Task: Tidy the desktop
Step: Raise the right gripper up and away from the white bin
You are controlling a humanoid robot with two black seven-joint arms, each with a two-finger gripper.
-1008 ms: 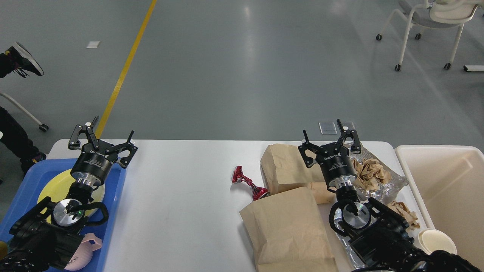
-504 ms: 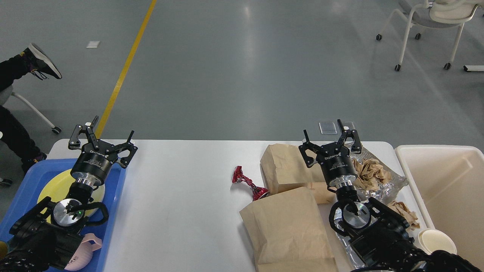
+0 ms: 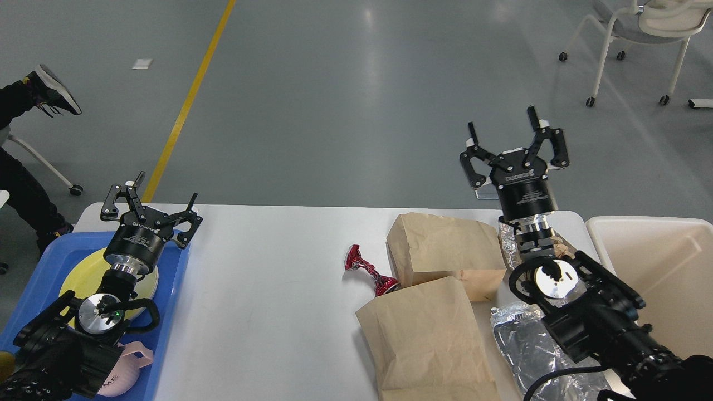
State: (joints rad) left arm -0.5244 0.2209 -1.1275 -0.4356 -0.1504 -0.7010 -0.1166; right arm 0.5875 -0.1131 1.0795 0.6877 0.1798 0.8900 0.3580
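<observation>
The desktop [image 3: 267, 289], a wide white tabletop with rounded corners, runs across the lower half of the head view, its far edge bordering the grey floor [image 3: 345, 100].

At the desktop's left end sits a blue plastic tray [image 3: 172, 301] holding a pale yellow plate [image 3: 75, 275] and, at the tray's near edge, a pink and white object [image 3: 125, 373] that is partly hidden by the left arm. The left gripper [image 3: 159, 200] hangs above the tray's far right corner with its two fingers spread wide apart, holding nothing.

Toward the desktop's right end lie two brown paper bags: the farther paper bag [image 3: 445, 250] lies flat near the far edge, and the nearer paper bag [image 3: 429, 340] reaches to the near edge and overlaps the farther one's front. A crushed red can [image 3: 367, 270] lies just left of the bags, one end touching the nearer bag's far left corner. Crumpled aluminium foil [image 3: 529, 351] lies to the right of the nearer bag, partly under the right arm.

The right gripper [image 3: 512, 142] is raised above the desktop's far right edge, seen against the floor, its fingers wide open and empty. A cream rectangular bin [image 3: 657, 262] stands beside the desktop's right edge. A white wheeled chair [image 3: 640, 33] stands on the floor far off at upper right, and a person's shoe [image 3: 47, 92] shows at the left edge.
</observation>
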